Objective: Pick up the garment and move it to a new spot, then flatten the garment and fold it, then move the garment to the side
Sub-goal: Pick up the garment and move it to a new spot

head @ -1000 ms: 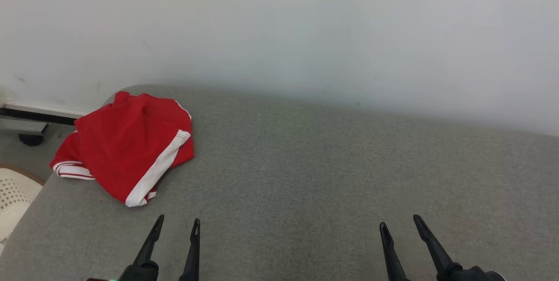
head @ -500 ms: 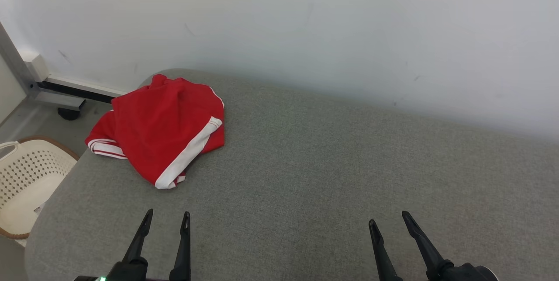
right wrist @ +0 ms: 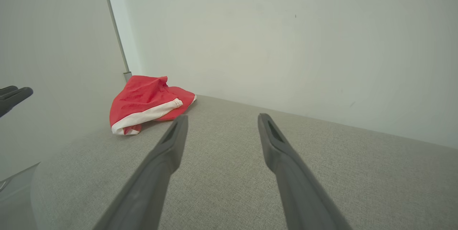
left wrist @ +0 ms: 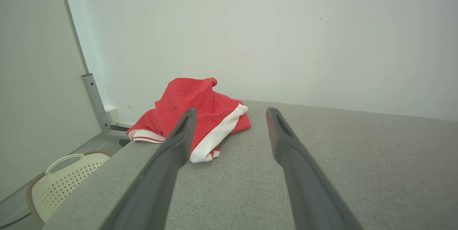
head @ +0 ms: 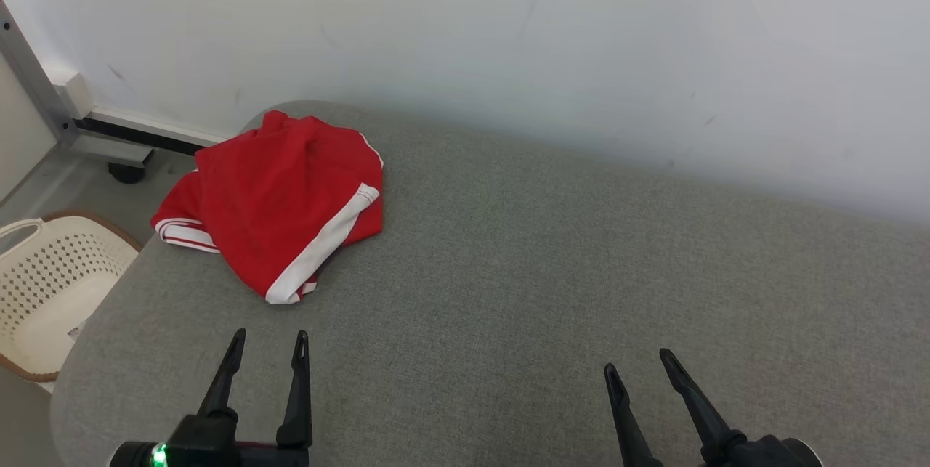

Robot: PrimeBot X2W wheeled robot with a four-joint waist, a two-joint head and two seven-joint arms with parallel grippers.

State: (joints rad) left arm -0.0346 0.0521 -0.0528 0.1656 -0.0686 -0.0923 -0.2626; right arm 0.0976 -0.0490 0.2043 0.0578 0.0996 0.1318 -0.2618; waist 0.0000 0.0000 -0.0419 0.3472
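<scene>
The garment [head: 276, 198] is red with white stripes and lies crumpled at the far left corner of the grey padded table [head: 545, 271]. It also shows in the left wrist view as the garment [left wrist: 200, 112] and in the right wrist view as the garment [right wrist: 146, 103]. My left gripper [head: 269, 342] hovers open above the table's near edge, a short way in front of the garment, holding nothing. My right gripper [head: 639, 362] is open and empty at the near right, far from the cloth.
A cream perforated basket [head: 43, 285] stands on the floor left of the table. A white wall [head: 508, 38] runs behind the table, with a metal frame [head: 87, 126] at its foot on the left. The grey surface stretches bare to the right.
The head camera has turned left and down, so the whole picture shifted right and more of the basket came into view. The garment lies as before; both grippers stay open.
</scene>
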